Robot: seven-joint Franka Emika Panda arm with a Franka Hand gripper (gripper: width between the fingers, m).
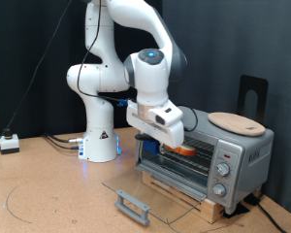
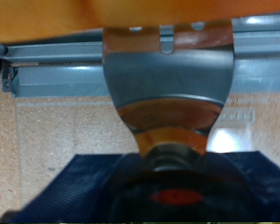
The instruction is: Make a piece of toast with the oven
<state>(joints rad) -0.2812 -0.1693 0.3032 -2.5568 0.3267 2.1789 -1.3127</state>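
On the wooden table (image 1: pixel 48 189) we see the oven (image 1: pixel 206 155) open, the gripper (image 1: pixel 170 146) holding a spatula to the piece of toast (image 1: pixel 180 150) flat at its mouth; the wrist view blurs it.

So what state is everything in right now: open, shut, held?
Oven: door open, folded down flat.
Toast: at the oven's mouth, under the tool; not gripped itself.
Tool: at the oven opening; part-open, holding a spatula.
Board: lying flat on top of the oven.
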